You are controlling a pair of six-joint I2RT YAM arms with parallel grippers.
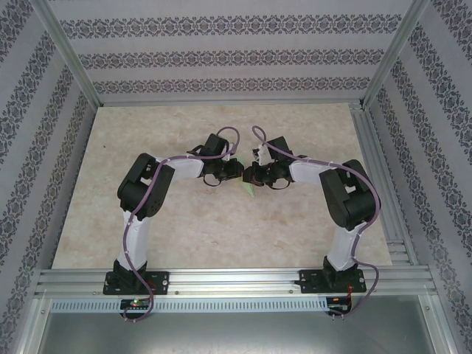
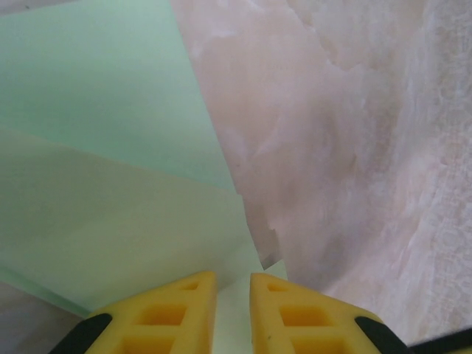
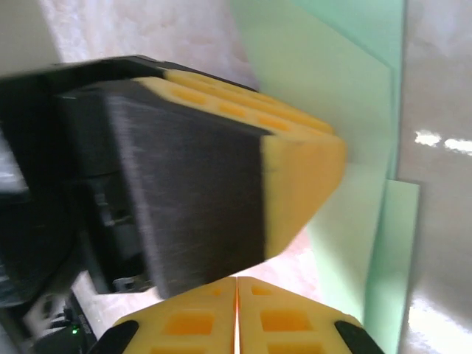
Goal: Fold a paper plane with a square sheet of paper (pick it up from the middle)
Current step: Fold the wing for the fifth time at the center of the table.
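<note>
The pale mint-green sheet of paper [image 2: 110,184] lies on the table, folded into overlapping layers with a straight diagonal edge. A small corner of the paper [image 1: 251,189] sticks out below the two grippers, which meet at the table's middle. My left gripper [image 2: 233,284] has its yellow tips down on the paper, a narrow gap apart, with paper showing through the gap. My right gripper [image 3: 237,284] is shut with nothing between its fingers, just beside one of the left gripper's fingers [image 3: 295,177]. The paper [image 3: 346,96] lies beyond that finger. From above, the left gripper [image 1: 237,173] and right gripper [image 1: 249,175] almost touch.
The beige marbled tabletop [image 1: 184,221] spreads around the arms. An aluminium frame rail [image 1: 236,279] runs along the near edge, and patterned walls [image 1: 221,59] enclose the back and sides.
</note>
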